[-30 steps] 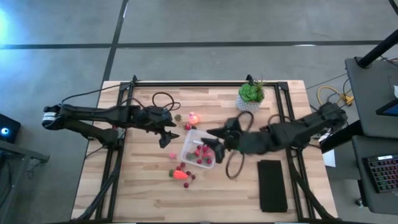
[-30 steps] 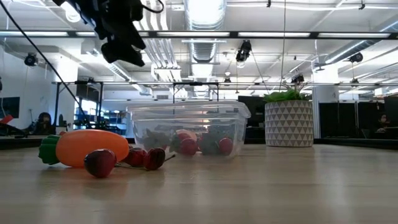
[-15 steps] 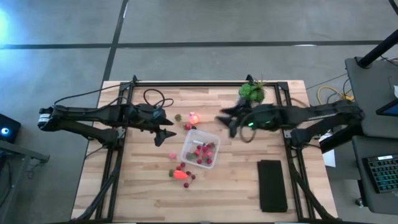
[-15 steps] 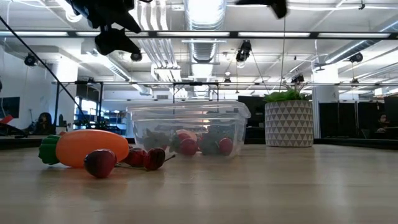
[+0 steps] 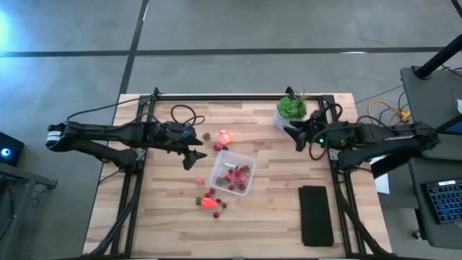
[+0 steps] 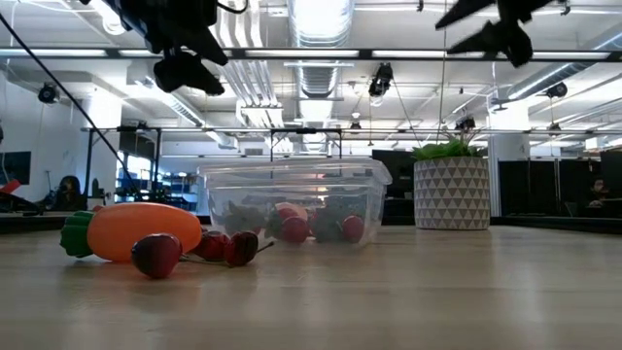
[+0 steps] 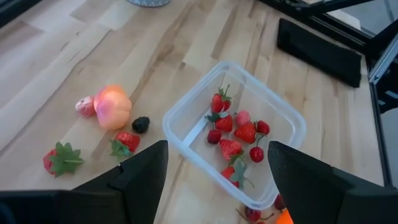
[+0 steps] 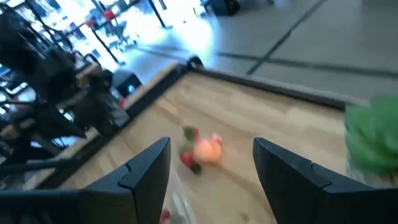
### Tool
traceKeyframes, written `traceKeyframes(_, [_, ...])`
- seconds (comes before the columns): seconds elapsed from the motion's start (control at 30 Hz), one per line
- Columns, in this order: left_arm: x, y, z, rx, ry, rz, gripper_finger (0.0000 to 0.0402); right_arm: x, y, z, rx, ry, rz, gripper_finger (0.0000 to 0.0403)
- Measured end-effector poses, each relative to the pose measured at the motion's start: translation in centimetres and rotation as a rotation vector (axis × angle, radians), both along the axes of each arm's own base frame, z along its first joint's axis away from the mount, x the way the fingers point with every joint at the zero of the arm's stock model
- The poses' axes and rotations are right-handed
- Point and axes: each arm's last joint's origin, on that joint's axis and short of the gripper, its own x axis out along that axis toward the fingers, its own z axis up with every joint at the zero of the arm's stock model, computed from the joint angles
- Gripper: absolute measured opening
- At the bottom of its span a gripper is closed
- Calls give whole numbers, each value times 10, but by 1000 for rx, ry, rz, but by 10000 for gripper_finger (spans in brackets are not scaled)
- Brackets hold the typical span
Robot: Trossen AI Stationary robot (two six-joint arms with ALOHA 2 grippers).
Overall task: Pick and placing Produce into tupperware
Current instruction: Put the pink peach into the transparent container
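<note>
Beside the potted plant (image 5: 291, 108), well away from the tupperware (image 5: 232, 172) it hovered over a second ago, the right gripper (image 5: 294, 131) has pulled back with its fingers spread and empty, suggesting a drop just finished. Just short of the tupperware hangs the left gripper (image 5: 198, 154), also released. About eight pieces sit inside; one carrot (image 5: 208, 203), one round fruit (image 5: 225, 137) and several strawberries lie outside.

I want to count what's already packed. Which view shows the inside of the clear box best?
The left wrist view: it looks down into the tupperware, each strawberry distinct. The high view shows red specks; the low view sees through its wall; the right wrist view barely shows it.
</note>
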Motion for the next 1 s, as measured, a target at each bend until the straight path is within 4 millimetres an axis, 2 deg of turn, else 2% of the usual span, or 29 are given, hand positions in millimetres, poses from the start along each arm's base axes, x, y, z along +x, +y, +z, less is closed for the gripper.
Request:
traceKeyframes(0.13, [6,0,-1,1,-14,0,262,-9,-2,-27,54,28,15,221])
traceKeyframes(0.23, [10,0,-3,0,-14,0,262,-18,-4,-47,44,56,-36,221])
traceKeyframes(0.33, [13,0,-6,1,-2,0,262,-25,-6,-55,24,51,-93,221])
traceKeyframes(0.43, [15,0,-9,0,14,0,262,-35,-8,-57,-6,95,-92,221])
traceKeyframes(0.57, [16,0,-10,-2,15,-1,262,-43,-6,-53,98,43,-33,221])
traceKeyframes(0.77, [16,0,-6,-2,-2,-3,262,-38,1,-42,-141,65,268,221])
traceKeyframes(0.9, [18,0,-3,-2,-47,-3,262,-42,-2,-47,-139,64,266,221])
traceKeyframes(1.0, [20,0,-2,0,-69,-4,262,-46,-2,-56,-141,-10,279,221])
